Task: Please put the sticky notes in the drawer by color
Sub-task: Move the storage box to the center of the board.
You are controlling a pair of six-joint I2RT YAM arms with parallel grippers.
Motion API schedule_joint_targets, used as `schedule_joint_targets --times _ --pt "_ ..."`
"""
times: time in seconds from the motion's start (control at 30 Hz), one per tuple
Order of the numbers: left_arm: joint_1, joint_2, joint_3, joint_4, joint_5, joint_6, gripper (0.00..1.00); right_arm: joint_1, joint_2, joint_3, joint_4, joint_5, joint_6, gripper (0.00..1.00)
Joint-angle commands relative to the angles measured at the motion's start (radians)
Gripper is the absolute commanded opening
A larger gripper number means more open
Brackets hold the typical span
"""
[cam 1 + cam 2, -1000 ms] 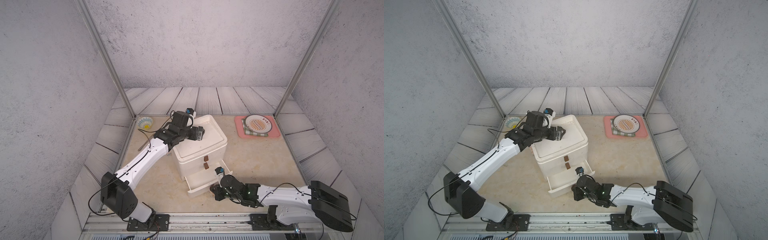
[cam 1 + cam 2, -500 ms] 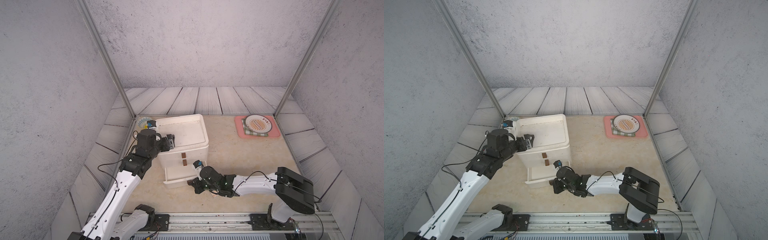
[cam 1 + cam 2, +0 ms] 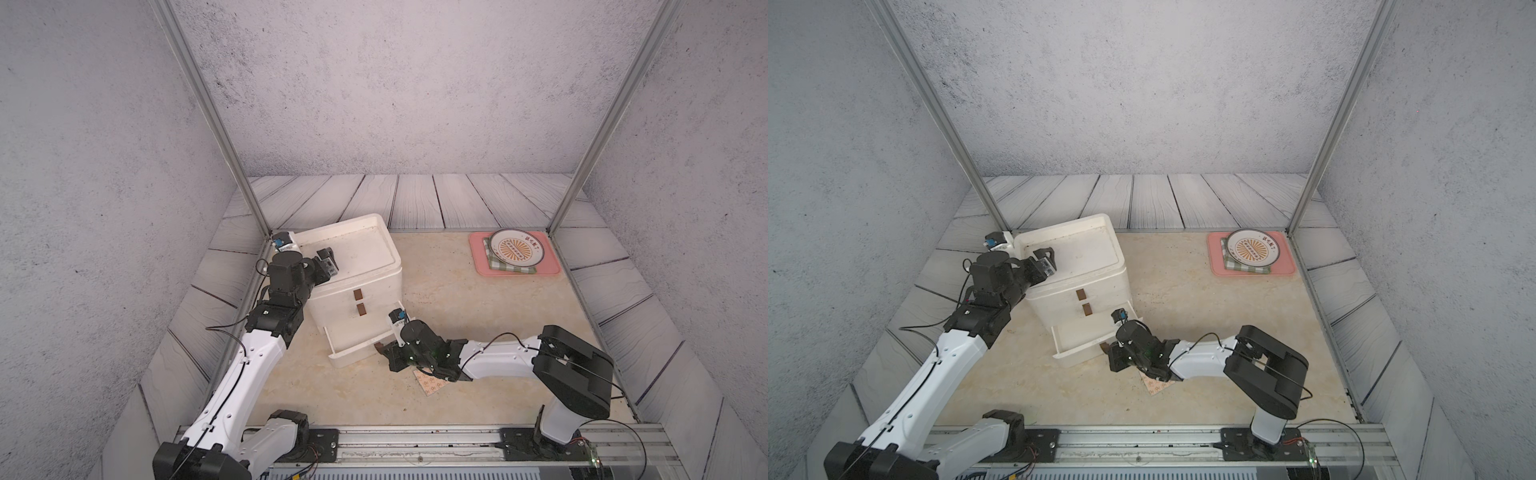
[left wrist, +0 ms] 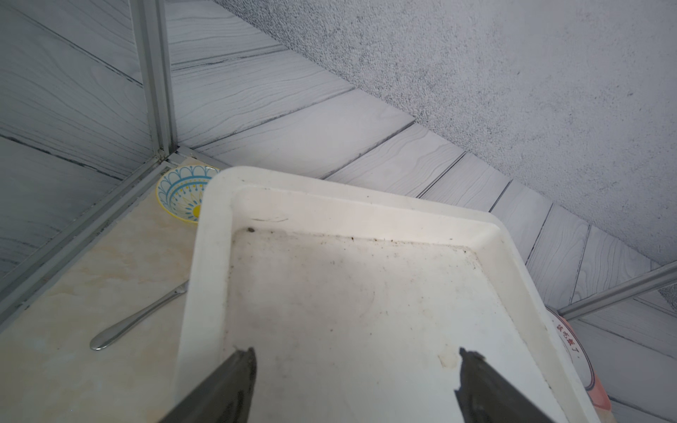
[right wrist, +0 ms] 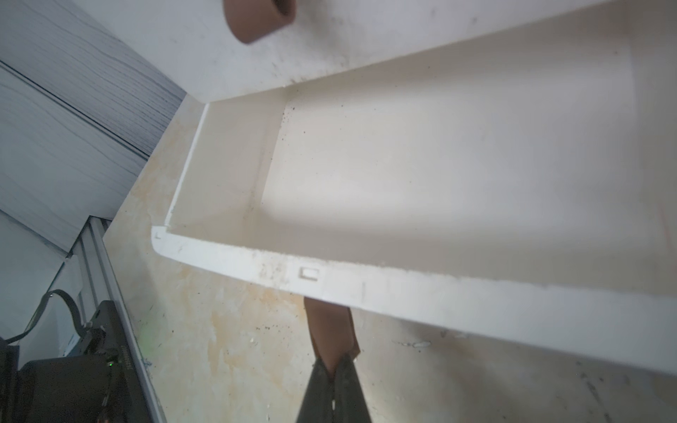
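Note:
The drawer chest [image 3: 353,286] is white, with three drawers, and stands at the table's left. Its bottom drawer [image 3: 353,338] is pulled out, and the right wrist view shows the inside [image 5: 439,164] empty. My right gripper [image 3: 380,348] [image 5: 335,360] is shut on that drawer's brown tab handle [image 5: 328,326]. One orange-patterned sticky note [image 3: 430,383] [image 3: 1156,387] lies flat on the table, partly under my right wrist. My left gripper [image 3: 328,259] [image 4: 357,362] hangs open over the chest's recessed top [image 4: 366,205], near its left rim, holding nothing.
A pink tray [image 3: 548,269] at the back right holds a checked cloth and a plate [image 3: 515,248]. Left of the chest are a patterned bowl, in the back left corner, and a metal spoon [image 4: 139,318].
The chest has slid leftward across the table while my right gripper kept hold of the bottom handle. My left gripper has moved from the top's middle to its left edge.

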Motion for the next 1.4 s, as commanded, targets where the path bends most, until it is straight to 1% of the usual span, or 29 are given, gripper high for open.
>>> schedule_joint_targets --times 0.0,0.1,0.17,0.23,0.3,0.37,0.43,0.5,0.67,0.7,0.73,0.83,0.97,1.13,1.27,1.33,1.37 --pt "0.113 0.047 -0.045 -0.302 -0.062 -0.031 0.91 -0.047 -0.090 -0.073 -0.013 0.028 0.010 0.00" --pt "0.139 0.030 0.057 -0.364 -0.016 -0.003 0.92 -0.064 -0.110 -0.117 0.010 0.031 0.032 0.00" --pt "0.150 0.002 0.103 -0.376 0.018 0.016 0.91 -0.065 -0.101 -0.116 0.012 0.019 0.033 0.00" --pt "0.162 -0.022 0.142 -0.437 -0.024 0.013 0.91 -0.065 -0.084 -0.110 0.030 0.007 0.042 0.00" --pt "0.195 -0.058 0.136 -0.448 -0.049 0.010 0.90 -0.064 -0.072 -0.104 0.049 -0.012 0.045 0.00" --pt "0.245 -0.085 0.103 -0.437 -0.018 0.001 0.89 -0.065 -0.061 -0.096 0.053 -0.023 0.047 0.00" --pt "0.271 -0.082 0.074 -0.423 0.008 -0.013 0.88 -0.064 -0.060 -0.101 0.067 -0.029 0.051 0.00" --pt "0.284 -0.046 0.034 -0.381 0.031 -0.025 0.86 -0.065 -0.066 -0.106 0.071 -0.034 0.053 0.00" --pt "0.304 0.130 0.002 -0.272 0.061 -0.063 0.79 -0.063 -0.098 -0.121 0.059 -0.034 0.056 0.00" --pt "0.304 0.160 0.002 -0.238 0.089 -0.072 0.79 -0.063 -0.105 -0.124 0.056 -0.032 0.055 0.00" --pt "0.303 0.201 0.014 -0.207 0.141 -0.067 0.78 -0.063 -0.111 -0.126 0.048 -0.029 0.053 0.00" --pt "0.291 0.328 0.104 -0.199 0.268 -0.075 0.78 -0.062 -0.125 -0.134 0.029 -0.014 0.050 0.00" --pt "0.213 0.485 0.227 -0.188 0.341 -0.074 0.79 -0.063 -0.113 -0.137 0.015 0.013 0.042 0.00" --pt "0.087 0.616 0.356 -0.197 0.331 -0.060 0.80 -0.067 -0.075 -0.091 -0.006 0.024 0.026 0.00" --pt "0.041 0.683 0.436 -0.215 0.339 -0.077 0.81 -0.108 -0.052 -0.065 -0.013 0.007 0.025 0.00" --pt "0.025 0.689 0.456 -0.230 0.337 -0.078 0.81 -0.130 -0.068 -0.059 -0.017 -0.024 0.019 0.00" --pt "0.022 0.683 0.458 -0.236 0.337 -0.078 0.81 -0.132 -0.085 -0.041 -0.054 -0.026 0.004 0.00"
